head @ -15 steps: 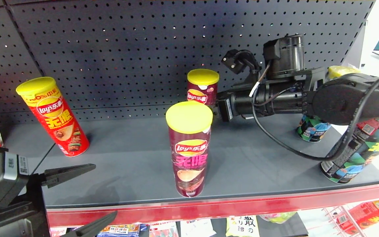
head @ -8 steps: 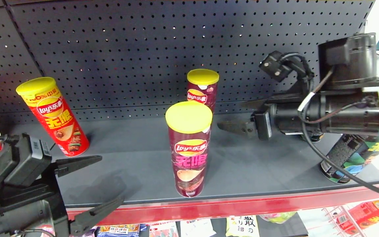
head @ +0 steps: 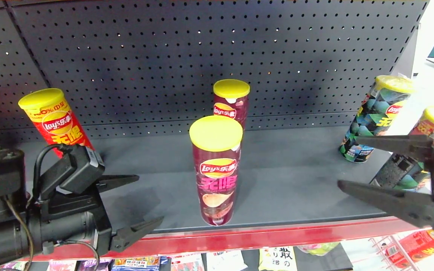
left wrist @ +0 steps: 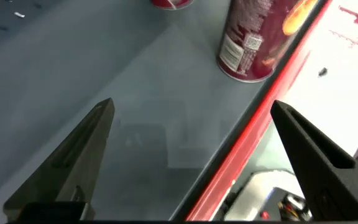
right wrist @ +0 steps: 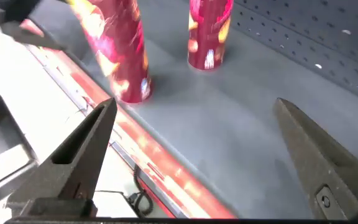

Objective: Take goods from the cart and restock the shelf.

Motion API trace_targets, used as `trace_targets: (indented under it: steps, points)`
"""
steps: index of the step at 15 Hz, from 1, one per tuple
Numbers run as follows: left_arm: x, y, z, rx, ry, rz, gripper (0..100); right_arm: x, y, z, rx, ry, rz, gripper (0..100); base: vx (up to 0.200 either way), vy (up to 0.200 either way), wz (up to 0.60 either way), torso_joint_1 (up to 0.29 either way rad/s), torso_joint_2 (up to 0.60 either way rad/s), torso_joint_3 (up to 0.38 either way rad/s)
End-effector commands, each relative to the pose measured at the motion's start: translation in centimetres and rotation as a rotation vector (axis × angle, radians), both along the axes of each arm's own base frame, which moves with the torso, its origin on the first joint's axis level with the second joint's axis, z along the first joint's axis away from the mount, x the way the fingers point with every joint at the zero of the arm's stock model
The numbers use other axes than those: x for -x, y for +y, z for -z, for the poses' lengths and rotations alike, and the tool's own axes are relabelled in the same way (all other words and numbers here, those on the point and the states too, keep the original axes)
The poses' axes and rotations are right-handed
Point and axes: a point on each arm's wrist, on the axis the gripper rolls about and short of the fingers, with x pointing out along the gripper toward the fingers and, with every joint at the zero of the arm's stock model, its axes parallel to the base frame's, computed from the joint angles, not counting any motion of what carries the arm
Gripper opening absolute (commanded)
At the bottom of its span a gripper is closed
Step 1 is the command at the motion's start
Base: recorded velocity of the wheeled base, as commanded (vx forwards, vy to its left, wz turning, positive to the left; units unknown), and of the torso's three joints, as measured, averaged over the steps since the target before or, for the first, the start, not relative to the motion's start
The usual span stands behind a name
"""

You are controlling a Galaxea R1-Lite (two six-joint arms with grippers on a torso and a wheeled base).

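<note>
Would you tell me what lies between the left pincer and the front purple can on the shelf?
Nothing: the head view shows bare grey shelf between the open left pincer and the front purple can.

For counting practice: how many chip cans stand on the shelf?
5. Red can at left; front maroon can and rear maroon can centre; rear patterned can and front patterned can at right, the latter partly behind the right claw.
</note>
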Motion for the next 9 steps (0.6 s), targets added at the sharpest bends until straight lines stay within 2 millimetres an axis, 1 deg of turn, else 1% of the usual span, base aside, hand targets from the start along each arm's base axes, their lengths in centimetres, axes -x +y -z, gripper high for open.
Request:
trace_targets:
  steps: [1, 2, 3, 4, 6, 9]
  points:
    - [-1.0, -0.7, 1.2, -0.026, 0.055, 0.014, 100, 5.8, -4.1, 1.3, -0.064, -0.117, 0.078, 100, 0.000, 0.000, 0.00, 0.000, 0.00, 0.000]
    - [-1.1, -0.9, 1.2, -0.027, 0.058, 0.017, 100, 5.9, -4.3, 1.2, -0.069, -0.124, 0.100, 100, 0.000, 0.000, 0.00, 0.000, 0.00, 0.000]
    - [-1.8, -1.2, 1.7, -0.036, 0.077, 0.021, 100, 6.8, -5.4, 1.0, -0.106, -0.156, 0.217, 100, 0.000, 0.000, 0.00, 0.000, 0.00, 0.000]
    - [-2.0, -1.3, 1.7, -0.037, 0.080, 0.021, 100, 6.9, -5.6, 1.0, -0.117, -0.155, 0.243, 100, 0.000, 0.000, 0.00, 0.000, 0.00, 0.000]
    - [-3.5, -2.2, 2.1, -0.035, 0.071, 0.027, 100, 7.4, -6.7, 1.3, -0.159, -0.156, 0.443, 100, 0.000, 0.000, 0.00, 0.000, 0.00, 0.000]
    - [-4.8, -3.4, 2.2, -0.034, 0.067, 0.047, 100, 8.1, -7.4, 2.3, -0.175, -0.152, 0.527, 100, 0.000, 0.000, 0.00, 0.000, 0.00, 0.000]
